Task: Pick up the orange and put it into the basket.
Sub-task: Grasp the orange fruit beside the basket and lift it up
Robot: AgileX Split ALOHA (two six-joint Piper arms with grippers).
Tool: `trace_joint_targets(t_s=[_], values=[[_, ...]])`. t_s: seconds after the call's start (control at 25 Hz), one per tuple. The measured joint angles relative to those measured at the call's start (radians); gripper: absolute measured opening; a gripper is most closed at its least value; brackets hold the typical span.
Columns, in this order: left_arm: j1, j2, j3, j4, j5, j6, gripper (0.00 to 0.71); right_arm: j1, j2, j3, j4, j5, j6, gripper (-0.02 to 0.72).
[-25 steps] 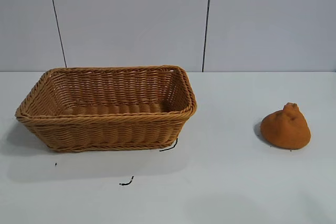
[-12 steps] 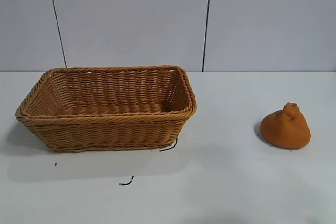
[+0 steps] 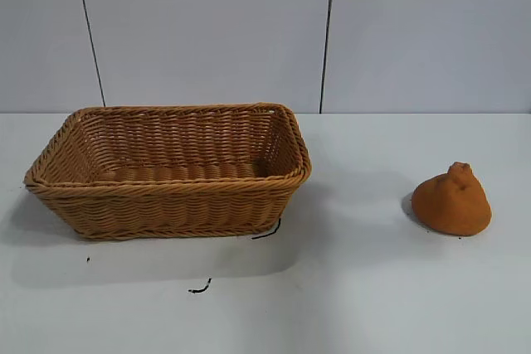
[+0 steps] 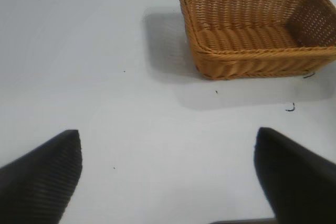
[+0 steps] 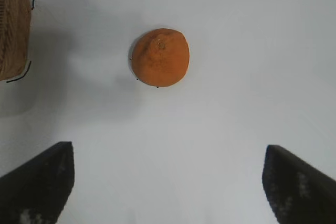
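Looks like a lab test bench: plain white table [image 3: 373, 304], bare grey panel wall [image 3: 207, 31], just a staged basket [image 3: 166, 173] and orange [image 3: 452, 200].

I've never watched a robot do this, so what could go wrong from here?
The dull orange, lumpy cone-shaped fruit tapers to a knobby top, so the open right claw might slip off it or nudge it across the white table. It also lies well apart from the tan woven wicker basket, so it could drop on the way.

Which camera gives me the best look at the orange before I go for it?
The right wrist view: the orange sits whole, seen from above, ahead of the open right claw. The exterior view shows it side-on, right of the basket. The left wrist view misses it.
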Motion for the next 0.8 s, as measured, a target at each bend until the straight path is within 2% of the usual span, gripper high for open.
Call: trace_joint_targets(t_s=[0.28,0.64,0.8], values=[[0.0,0.0,0.0,0.0,0.0,0.0,0.639,0.0,0.25,-0.096,0.037,-0.019,-0.022,0.695],[0.0,0.0,0.0,0.0,0.0,0.0,0.639,0.0,0.454,-0.098,0.041,-0.123,-0.026,0.695],[0.0,0.0,0.0,0.0,0.0,0.0,0.639,0.0,0.504,-0.098,0.042,-0.141,-0.027,0.695]])
